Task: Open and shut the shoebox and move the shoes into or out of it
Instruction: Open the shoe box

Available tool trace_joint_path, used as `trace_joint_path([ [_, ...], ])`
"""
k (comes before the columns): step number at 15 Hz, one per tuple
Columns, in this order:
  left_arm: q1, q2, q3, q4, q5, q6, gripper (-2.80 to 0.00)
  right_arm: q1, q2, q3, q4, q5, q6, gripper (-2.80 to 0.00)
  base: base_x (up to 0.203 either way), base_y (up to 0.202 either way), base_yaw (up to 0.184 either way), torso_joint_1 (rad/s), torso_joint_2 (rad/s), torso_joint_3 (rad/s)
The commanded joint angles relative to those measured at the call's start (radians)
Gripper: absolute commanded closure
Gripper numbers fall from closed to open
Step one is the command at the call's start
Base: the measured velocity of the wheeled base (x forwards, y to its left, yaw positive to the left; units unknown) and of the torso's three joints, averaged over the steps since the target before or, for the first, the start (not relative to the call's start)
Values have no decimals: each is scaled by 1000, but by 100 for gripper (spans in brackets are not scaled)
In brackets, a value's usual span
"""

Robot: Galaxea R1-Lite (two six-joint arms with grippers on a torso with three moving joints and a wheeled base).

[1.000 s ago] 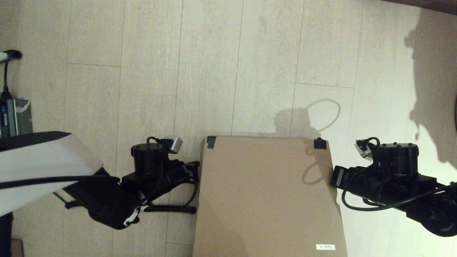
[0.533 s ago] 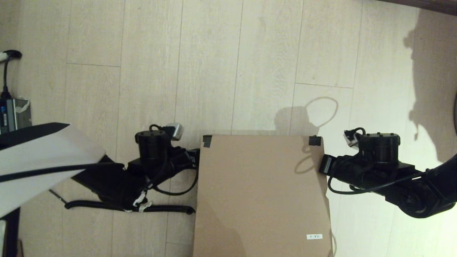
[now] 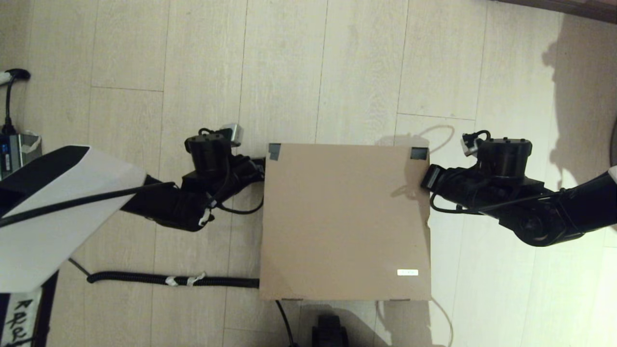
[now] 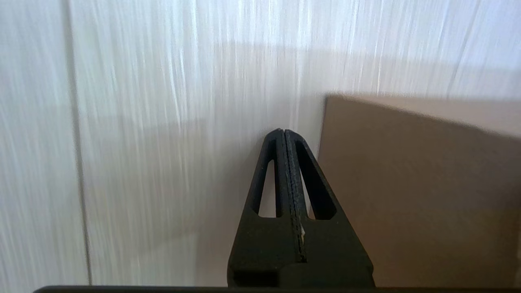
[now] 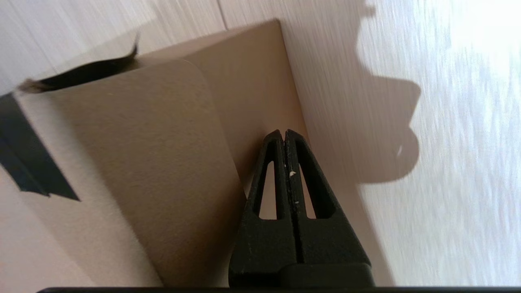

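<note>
The shoebox (image 3: 344, 221) lies on the pale wood floor with its lid down, black tape on its far corners and a small white label (image 3: 407, 273) near its front right corner. My left gripper (image 3: 261, 166) is shut with nothing in it and rests against the box's left wall near the far corner; the left wrist view shows its tips (image 4: 283, 132) beside the brown wall (image 4: 415, 195). My right gripper (image 3: 426, 177) is also shut and empty, pressed to the right wall (image 5: 248, 93) by the lid's side flap (image 5: 142, 154). The shoes are hidden.
A black corrugated cable (image 3: 168, 279) runs along the floor left of the box's front corner. A grey device with a plugged cord (image 3: 14, 152) sits at the far left edge. Part of my base (image 3: 330, 332) shows just in front of the box.
The box, held between both shut grippers, has moved away from me and down; its whole lid now shows. Both arms went forward with it.
</note>
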Motion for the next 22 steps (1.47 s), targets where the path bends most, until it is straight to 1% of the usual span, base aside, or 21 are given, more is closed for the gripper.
trace_joint_path([
  [1,6,35,-113,30,0,-5,0,-5,29,-61,0,-3,5,0,0,0,0,0,0,0],
  [3,8,62,-236,84,1,-19,0,-13,48,-135,4,-9,6,0,0,0,0,0,0,0],
  [5,9,93,-351,111,1,-36,0,-17,61,-188,0,-31,8,0,0,0,0,0,0,0],
  [6,11,98,-385,115,3,-51,0,-20,60,-199,-4,-35,10,0,0,0,0,0,0,0],
  [7,13,87,-396,117,22,-59,0,-25,52,-211,-5,-37,16,0,0,0,0,0,0,0],
  [8,15,72,-410,119,47,-60,0,-32,30,-216,-4,-40,21,0,0,0,0,0,0,0],
  [10,20,34,-422,141,60,-60,0,-46,-15,-234,4,-44,24,0,0,0,0,0,0,0],
  [13,52,-33,-411,182,94,-60,0,-68,-105,-247,81,-43,23,0,0,0,0,0,0,0],
  [16,90,-99,-333,200,101,-60,0,-87,-186,-235,134,-43,23,0,0,0,0,0,0,0],
  [19,118,-186,-216,201,109,-60,0,-86,-319,-134,174,-36,22,0,0,0,0,0,0,0],
  [22,121,-311,-75,205,119,-61,0,-84,-459,-1,225,-27,29,0,0,0,0,0,0,0],
])
